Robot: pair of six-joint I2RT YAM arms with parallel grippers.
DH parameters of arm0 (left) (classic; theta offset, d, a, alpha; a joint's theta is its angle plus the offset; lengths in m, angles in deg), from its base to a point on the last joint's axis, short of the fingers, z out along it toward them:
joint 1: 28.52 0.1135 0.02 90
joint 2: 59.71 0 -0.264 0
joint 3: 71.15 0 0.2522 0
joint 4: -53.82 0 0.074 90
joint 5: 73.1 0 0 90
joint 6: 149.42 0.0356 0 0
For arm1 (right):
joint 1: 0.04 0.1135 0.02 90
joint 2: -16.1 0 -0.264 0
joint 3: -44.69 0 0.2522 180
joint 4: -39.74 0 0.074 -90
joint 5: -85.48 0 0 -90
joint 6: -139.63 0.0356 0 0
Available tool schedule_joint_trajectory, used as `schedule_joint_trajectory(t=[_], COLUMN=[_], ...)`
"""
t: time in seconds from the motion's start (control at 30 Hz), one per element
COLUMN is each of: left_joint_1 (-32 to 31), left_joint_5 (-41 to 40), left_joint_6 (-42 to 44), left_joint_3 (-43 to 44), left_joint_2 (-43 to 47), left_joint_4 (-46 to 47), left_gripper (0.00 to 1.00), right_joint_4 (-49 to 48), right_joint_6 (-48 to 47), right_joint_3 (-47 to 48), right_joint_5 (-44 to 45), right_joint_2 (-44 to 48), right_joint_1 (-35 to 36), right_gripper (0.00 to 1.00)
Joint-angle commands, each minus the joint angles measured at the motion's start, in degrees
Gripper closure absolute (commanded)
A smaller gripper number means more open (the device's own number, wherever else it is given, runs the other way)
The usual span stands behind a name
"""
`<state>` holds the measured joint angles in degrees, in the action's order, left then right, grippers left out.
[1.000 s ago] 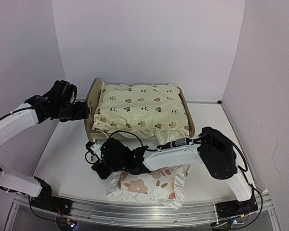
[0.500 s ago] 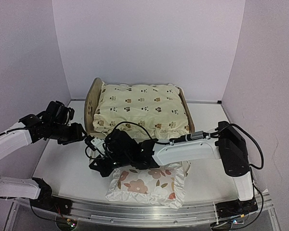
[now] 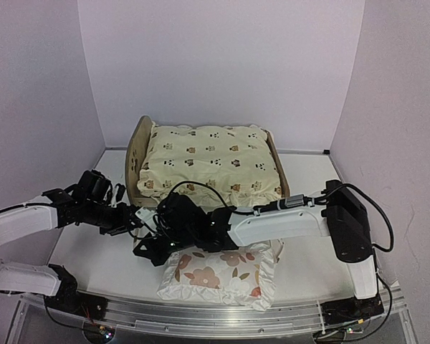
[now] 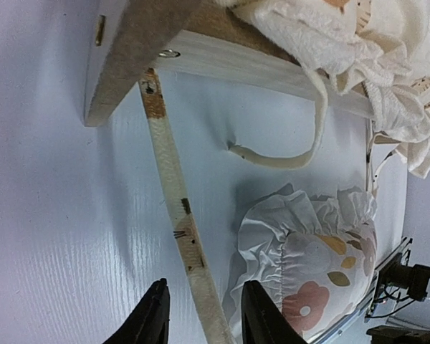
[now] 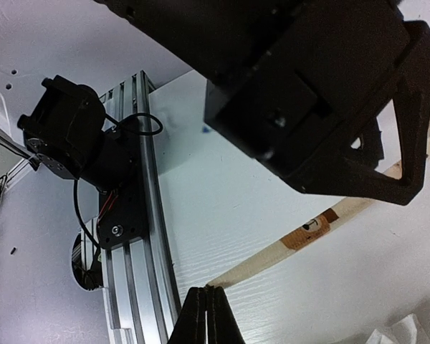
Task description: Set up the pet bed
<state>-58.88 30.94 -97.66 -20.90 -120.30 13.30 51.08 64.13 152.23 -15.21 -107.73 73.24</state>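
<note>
Backdrop: pale lilac walls on three sides, a white table below, both arms reaching in from the bottom edge.
Top view, bed: the pet bed stands at centre frame towards the back wall, headboard to the left, with a cream cushion filling it.
Top view, pillow: a flowered pillow lies flat at lower centre, off the bed and by the front rail.
Top view, arms: the left gripper comes in low from the left while the right gripper stretches across from the right. They meet just below the bed's lower-left corner.
Left wrist, hand: the fingers are partly open at the bottom edge, straddling a thin cloth tie that runs down from the frame corner at upper left. There's a gap on the tie's left side, so no grip yet.
Left wrist, extras: a tie string trails off the cushion onto the table.
Right wrist, hand: the fingers are pressed flat together at bottom centre, holding the cloth tie. Its end sits right at the tips.
Done so far: frame upright, cushion in.
Left to do: the pillow still has to go on, and the cushion's cloth tie needs tying.
</note>
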Motion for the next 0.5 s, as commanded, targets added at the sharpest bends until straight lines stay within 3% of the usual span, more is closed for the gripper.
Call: schedule_joint_trajectory(t=[0.0,0.17,0.23,0.47], left_joint_1=[-0.44,-0.70,-0.68,-1.42], left_joint_5=[3.59,2.98,4.41,4.59], left_joint_6=[-1.53,-1.57,-1.57,-1.49], left_joint_3=[-1.10,-1.87,-2.60,-3.42], left_joint_2=[-1.31,-0.91,-1.31,-2.48], left_joint_4=[6.08,5.26,6.92,8.87], left_gripper=[0.66,0.64,0.68,1.00], right_joint_4=[0.00,-0.08,-0.22,-0.95], right_joint_6=[-1.76,-2.37,-2.46,-3.11], right_joint_3=[-1.00,-1.24,-0.99,-1.37], right_joint_5=[-2.83,-1.21,-1.10,1.04], right_joint_2=[4.09,4.10,3.88,3.83], right_joint_1=[1.09,1.18,1.22,1.16], right_gripper=[1.00,1.00,1.00,1.00])
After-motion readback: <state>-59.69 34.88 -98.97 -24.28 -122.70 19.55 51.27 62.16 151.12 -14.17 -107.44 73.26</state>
